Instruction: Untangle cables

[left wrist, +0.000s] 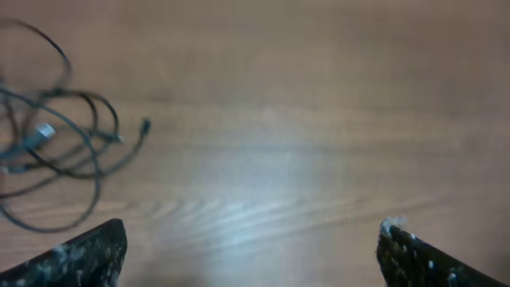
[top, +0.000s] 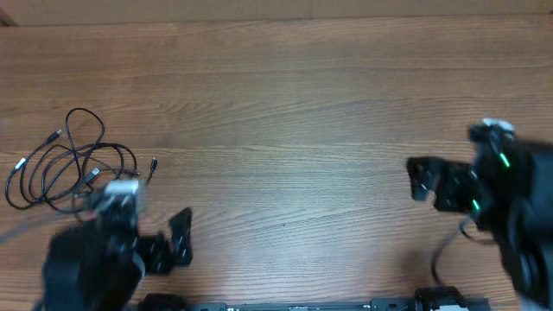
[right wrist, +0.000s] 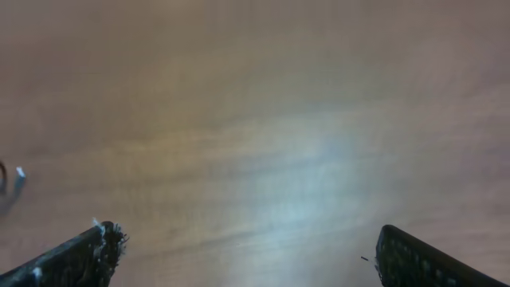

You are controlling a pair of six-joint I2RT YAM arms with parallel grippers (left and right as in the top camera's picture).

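Thin black cables loop on the grained wooden table; left gripper and right gripper gape wide.

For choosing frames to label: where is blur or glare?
Overhead: the black left arm and black right arm are motion-smeared; the loose bundle of thin black cords is legible. Left wrist: soft focus, pale glare on the brown wooden table. Right wrist: equally soft, glare near centre.
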